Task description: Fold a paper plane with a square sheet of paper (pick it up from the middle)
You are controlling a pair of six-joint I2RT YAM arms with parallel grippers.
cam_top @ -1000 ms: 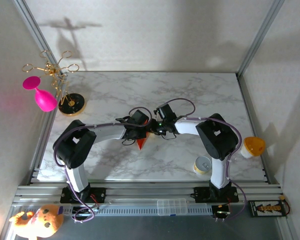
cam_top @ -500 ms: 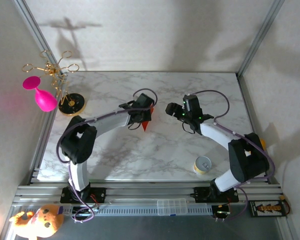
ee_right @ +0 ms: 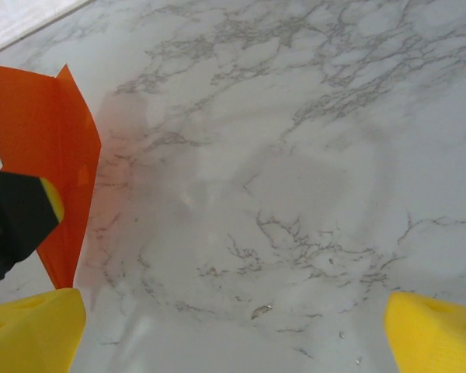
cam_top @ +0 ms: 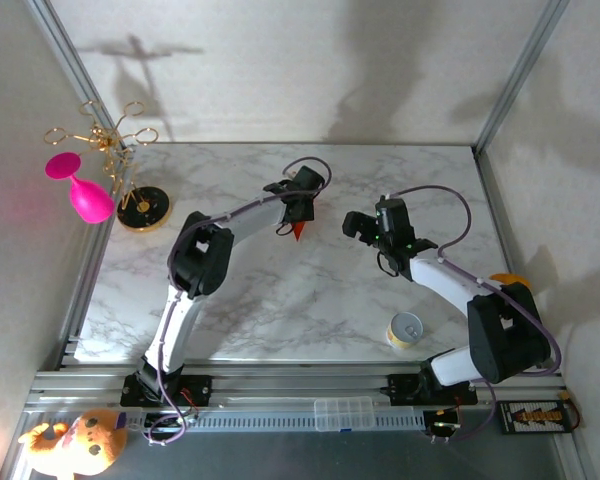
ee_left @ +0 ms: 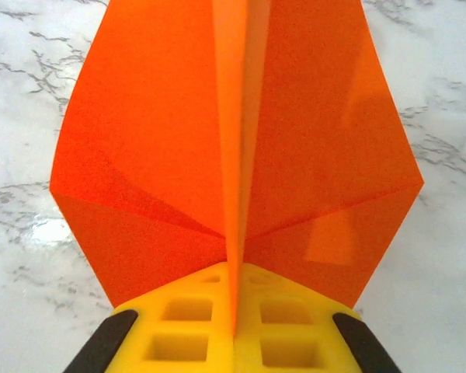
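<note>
The paper plane (ee_left: 233, 155) — pinched along its centre crease by the left gripper (cam_top: 299, 204), jaws closed on the fold; held over the marble table (cam_top: 240, 305), just toward 12 o'clock of centre. The right gripper (cam_top: 356, 224) at its 3 o'clock, well apart — jaws spread wide, holding nothing

The paper plane (ee_left: 155, 155) is thin, smooth paper (slightly translucent), the table (ee_left: 31, 256) glossy marble-patterned.

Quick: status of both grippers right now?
Left gripper: closed, holding the paper plane by its centre fold.
Right gripper: open, holding nothing.
</note>
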